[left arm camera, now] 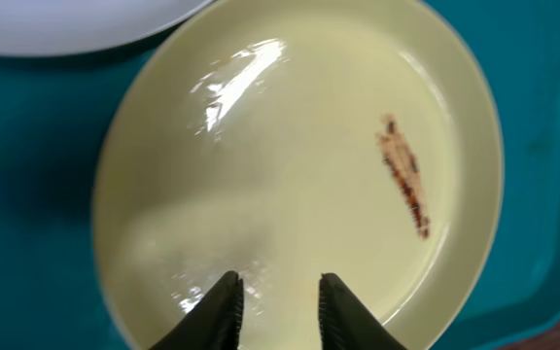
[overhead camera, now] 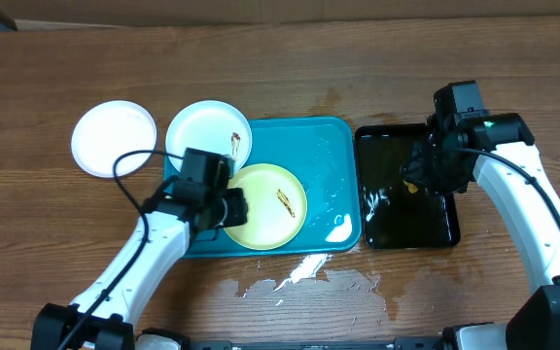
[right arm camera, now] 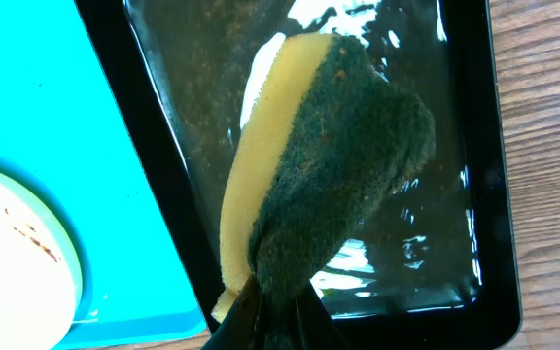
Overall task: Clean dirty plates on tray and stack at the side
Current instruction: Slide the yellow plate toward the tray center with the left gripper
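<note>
Sponge [right arm camera: 329, 165] sits clenched in the right gripper [right arm camera: 275, 309] above the black tray [overhead camera: 406, 228]. Left gripper [left arm camera: 280, 294] hovers, jaws slightly parted and empty, over the smeared yellow plate [overhead camera: 265, 206] lying on the blue tray [overhead camera: 329, 156].

The wooden table [overhead camera: 358, 58] bears a white plate [overhead camera: 114, 137], turquoise tray [overhead camera: 324, 156], black tray [overhead camera: 397, 219], spill [overhead camera: 304, 277].

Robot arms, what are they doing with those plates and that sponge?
They're washing plates. The right gripper is shut on a sponge above the wet black tray. The left gripper hovers open over the yellow plate, which lies on the blue tray with a brown smear on it. A smeared white plate sits at the tray's far corner, and a clean-looking white plate lies on the table beside it.
</note>
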Tool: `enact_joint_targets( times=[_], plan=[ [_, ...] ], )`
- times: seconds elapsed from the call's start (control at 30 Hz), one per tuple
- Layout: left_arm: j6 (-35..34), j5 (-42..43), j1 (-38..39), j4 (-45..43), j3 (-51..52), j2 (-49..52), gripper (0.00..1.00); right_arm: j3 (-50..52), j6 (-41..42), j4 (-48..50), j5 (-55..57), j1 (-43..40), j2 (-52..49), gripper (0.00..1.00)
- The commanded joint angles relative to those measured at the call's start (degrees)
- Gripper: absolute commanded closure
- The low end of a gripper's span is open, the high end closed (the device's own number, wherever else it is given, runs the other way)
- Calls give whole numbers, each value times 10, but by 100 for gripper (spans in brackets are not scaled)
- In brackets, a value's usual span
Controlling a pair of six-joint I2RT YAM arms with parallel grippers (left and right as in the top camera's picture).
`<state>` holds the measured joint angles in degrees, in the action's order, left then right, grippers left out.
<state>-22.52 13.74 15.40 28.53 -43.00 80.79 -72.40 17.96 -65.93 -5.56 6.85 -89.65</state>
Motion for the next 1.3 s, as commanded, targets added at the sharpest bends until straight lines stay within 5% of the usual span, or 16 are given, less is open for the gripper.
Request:
enact_joint_targets(
  times=[0.0,0.23,0.43,0.73,0.93,1.27],
  plan=[
    [-9,-3,23,0,-7,5,65,0,-1,3,-1,-1,2,95],
    [-24,-164,26,162,-81,5,64,0,-1,3,-1,-1,2,95],
    [-23,-178,25,207,-87,16,62,0,-1,3,-1,-1,2,95],
    [-9,-150,25,159,-83,118,66,0,-1,3,-1,-1,2,95],
    [72,-92,25,106,-86,160,74,0,-1,3,-1,-1,2,95],
    [153,-110,25,72,-134,159,71,0,-1,11,-1,-1,2,95]
  ],
)
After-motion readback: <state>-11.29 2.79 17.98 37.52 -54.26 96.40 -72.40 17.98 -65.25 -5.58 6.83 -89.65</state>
